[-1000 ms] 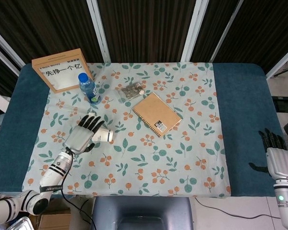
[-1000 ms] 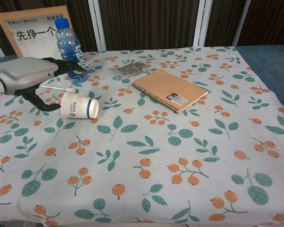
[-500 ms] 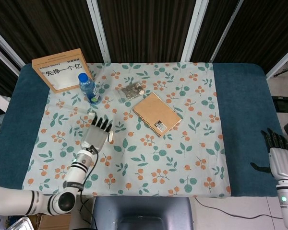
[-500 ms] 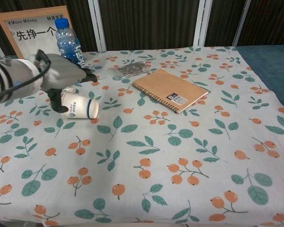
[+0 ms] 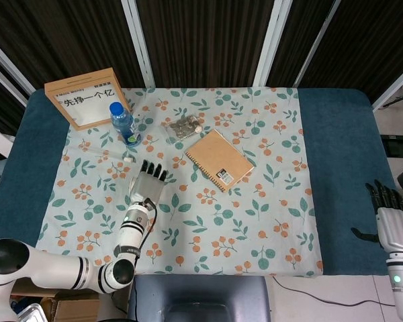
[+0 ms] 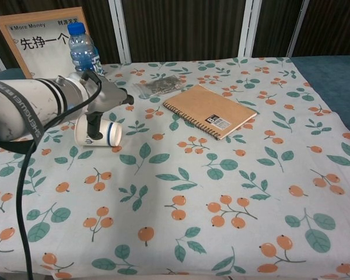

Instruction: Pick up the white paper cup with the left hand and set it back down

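Note:
The white paper cup lies on its side on the floral cloth, rim toward the left, with a blue band and logo. My left hand hovers right over it, and its dark thumb hangs down in front of the cup's wall. In the head view the left hand has its fingers spread and pointing away, and it hides the cup. I see nothing gripped in it. My right hand stays off the table's right edge, fingers straight and apart, empty.
A water bottle and a framed sign stand behind the cup. A clear bag and a brown spiral notebook lie to its right. The floral cloth covers the blue table.
My left arm has swung right. The hand moved from the cup's left side to directly above it, and the white forearm now fills the left of the chest view. The cup has not moved.

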Controlling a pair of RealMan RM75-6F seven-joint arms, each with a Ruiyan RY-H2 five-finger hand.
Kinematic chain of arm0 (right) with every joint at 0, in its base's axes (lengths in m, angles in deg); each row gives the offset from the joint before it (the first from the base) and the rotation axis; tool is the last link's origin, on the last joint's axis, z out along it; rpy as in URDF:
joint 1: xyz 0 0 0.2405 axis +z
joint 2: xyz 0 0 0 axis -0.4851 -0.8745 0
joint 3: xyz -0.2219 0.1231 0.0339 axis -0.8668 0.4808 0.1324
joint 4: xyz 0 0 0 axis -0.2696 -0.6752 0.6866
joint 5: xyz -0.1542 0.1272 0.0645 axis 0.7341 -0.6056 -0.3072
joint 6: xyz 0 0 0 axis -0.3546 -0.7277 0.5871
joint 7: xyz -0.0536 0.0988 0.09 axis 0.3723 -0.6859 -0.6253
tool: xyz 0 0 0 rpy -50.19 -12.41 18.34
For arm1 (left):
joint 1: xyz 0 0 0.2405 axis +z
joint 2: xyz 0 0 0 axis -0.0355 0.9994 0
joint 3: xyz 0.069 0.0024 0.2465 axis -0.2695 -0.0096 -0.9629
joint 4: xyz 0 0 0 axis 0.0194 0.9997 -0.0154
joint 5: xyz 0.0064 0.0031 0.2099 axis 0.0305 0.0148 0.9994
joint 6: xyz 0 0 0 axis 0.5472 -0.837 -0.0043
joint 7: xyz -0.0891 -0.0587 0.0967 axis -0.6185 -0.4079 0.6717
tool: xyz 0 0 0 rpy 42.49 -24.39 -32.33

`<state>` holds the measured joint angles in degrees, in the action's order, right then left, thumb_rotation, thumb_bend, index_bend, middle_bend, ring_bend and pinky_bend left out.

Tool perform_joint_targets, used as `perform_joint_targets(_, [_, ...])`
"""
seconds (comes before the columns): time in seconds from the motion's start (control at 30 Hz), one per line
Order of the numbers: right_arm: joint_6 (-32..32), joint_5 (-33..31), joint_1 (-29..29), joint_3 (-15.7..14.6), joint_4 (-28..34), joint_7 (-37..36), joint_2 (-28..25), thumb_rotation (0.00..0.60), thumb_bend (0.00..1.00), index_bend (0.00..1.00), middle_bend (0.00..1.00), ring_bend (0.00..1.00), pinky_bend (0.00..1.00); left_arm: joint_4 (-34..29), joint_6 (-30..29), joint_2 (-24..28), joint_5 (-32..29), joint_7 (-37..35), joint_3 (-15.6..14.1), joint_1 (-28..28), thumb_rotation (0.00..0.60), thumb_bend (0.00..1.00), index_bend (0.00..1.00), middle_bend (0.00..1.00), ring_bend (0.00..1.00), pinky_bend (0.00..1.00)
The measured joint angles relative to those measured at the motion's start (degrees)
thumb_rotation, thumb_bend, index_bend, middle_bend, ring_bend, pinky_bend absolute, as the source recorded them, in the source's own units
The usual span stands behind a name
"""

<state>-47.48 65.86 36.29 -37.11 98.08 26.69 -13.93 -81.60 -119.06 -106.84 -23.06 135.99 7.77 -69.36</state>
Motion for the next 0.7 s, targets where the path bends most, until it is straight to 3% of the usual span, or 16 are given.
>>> perform_joint_targets(0.17, [0.3,0.2,-0.2,-0.1,0.3,-1.6,-0.5,0.600,0.07,0.00,0.00,0.00,0.00,3.9,4.0,-0.7,-0.9,-2.4,-0.4,0.0,0.600,0.30,0.01,0.01,0.00,0.00])
perform_joint_targets(0.47, [0.6,0.0,-0.4,-0.1,-0.3,-2.4,-0.6,0.600,0.07,0.00,0.00,0.00,0.00,8.6,7.8,-2.0,4.8,-8.7,-2.5,0.8,0.600,0.32,0.19,0.12,0.00,0.00])
perform_joint_targets(0.7, [-0.1,0.1,-0.6,0.3,-0.3,-2.6,-0.7,0.600,0.07,0.00,0.00,0.00,0.00,9.9,8.7,-2.6,7.3,-10.4,-4.3,0.9,0.600,0.36,0.24,0.14,0.00,0.00])
